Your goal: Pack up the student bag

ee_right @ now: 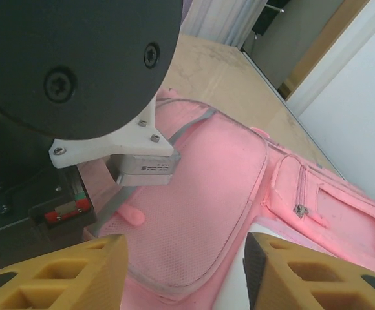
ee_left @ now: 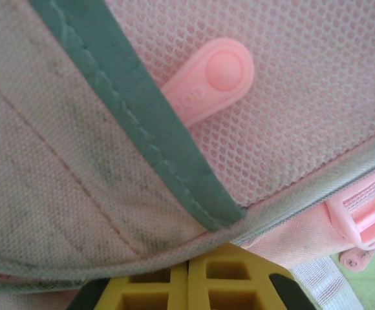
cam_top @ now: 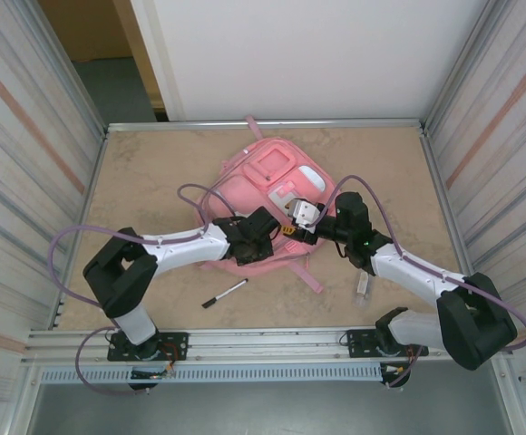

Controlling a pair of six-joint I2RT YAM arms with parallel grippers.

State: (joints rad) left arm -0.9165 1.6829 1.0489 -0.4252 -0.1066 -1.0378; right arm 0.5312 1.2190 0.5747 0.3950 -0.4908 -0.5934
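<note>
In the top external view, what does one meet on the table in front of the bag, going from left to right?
black marker → student bag's pink strap → small clear item

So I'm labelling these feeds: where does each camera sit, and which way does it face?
Top external: above and behind the robot, looking down at the table; left arm and right arm, student bag.
Left wrist: on the left arm, pressed close to the bag's mesh pocket; shut left gripper at the bottom.
Right wrist: low over the bag, facing across it toward the left wall; open right gripper, the left arm's wrist beside it.
Shared: both wrist views show the mesh pocket.
</note>
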